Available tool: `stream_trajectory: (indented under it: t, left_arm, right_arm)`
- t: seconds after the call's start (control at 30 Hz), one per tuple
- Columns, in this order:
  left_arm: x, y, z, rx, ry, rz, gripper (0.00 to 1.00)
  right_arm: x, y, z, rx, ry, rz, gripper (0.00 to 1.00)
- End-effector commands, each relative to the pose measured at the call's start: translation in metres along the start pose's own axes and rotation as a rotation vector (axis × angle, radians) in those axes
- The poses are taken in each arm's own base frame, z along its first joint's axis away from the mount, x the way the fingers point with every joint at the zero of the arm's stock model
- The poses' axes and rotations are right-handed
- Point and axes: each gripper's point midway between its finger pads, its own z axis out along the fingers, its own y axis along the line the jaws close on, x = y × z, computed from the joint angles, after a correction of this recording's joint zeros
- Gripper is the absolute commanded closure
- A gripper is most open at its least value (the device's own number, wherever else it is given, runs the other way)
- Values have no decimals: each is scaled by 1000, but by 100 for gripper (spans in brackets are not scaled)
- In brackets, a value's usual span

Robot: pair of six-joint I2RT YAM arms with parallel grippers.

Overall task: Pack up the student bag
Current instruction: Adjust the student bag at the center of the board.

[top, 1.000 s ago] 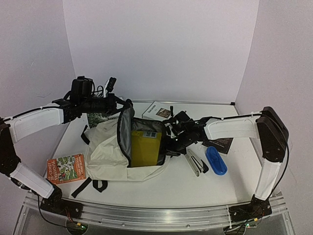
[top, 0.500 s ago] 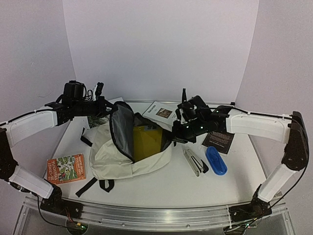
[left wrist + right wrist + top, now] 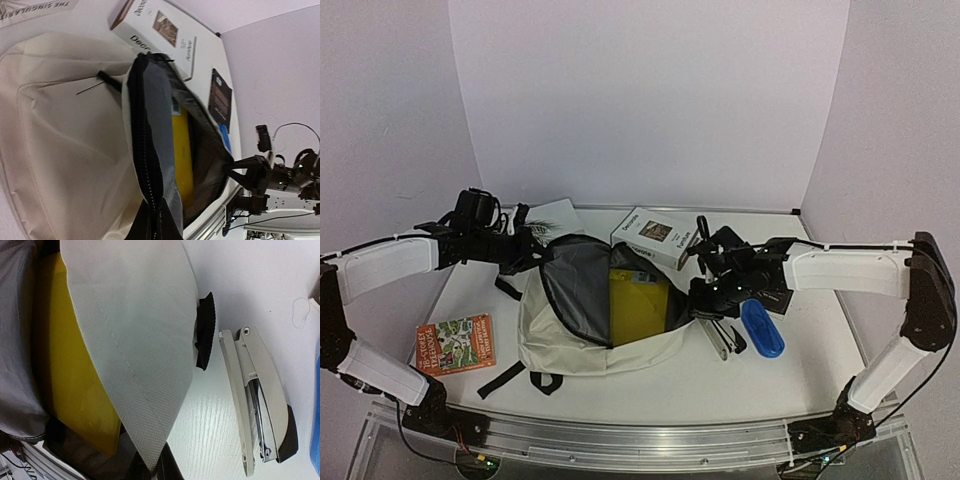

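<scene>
Pale lilac walls close round a white worktop (image 3: 650, 385). From above, the student bag (image 3: 560, 330), a large cream fabric backpack with black straps and grey lining, lies at the middle of the worktop, a little toward the left edge, its mouth held open. The left pincer (image 3: 533, 256) is clamped narrow on the far-left rim of that mouth. The right pincer (image 3: 704, 298) grips the right rim in the same way. A flat yellow folder (image 3: 638, 305) sits inside. Left to pack, I judge, are a green-and-orange paperback (image 3: 455, 343) near the near-left corner, a white carton (image 3: 655, 235) at the far edge and a blue oblong case (image 3: 762, 328) toward the right.

The left wrist view shows the black zipper (image 3: 145, 150) running along the gaping rim, with grey lining behind it and the folder deep in.

The right wrist view shows a cream flap taut over the folder, and a white stapler (image 3: 255, 405) lying just beside the bag.
</scene>
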Motion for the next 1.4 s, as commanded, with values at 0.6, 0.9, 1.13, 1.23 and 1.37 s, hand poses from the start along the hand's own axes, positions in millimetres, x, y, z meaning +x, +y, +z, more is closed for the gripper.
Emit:
stream_trajectory:
  t: [0.6, 0.9, 1.13, 1.23, 1.37]
  left_arm:
    - [40, 107, 28, -371, 85, -139, 80]
    - [13, 93, 5, -414, -1, -107, 46]
    - [-4, 61, -17, -310, -81, -102, 22]
    - [-10, 52, -28, -276, -113, -107, 14]
    - [-18, 47, -37, -249, -143, -118, 9]
  right_arm:
    - [-65, 36, -13, -72, -176, -82, 24]
    - [-124, 28, -55, -156, -273, -51, 11]
    - [-166, -2, -23, -177, -290, -3, 16]
    - [-180, -5, -6, -228, -289, 17, 24]
    - [-190, -2, 20, -310, -270, 44, 32]
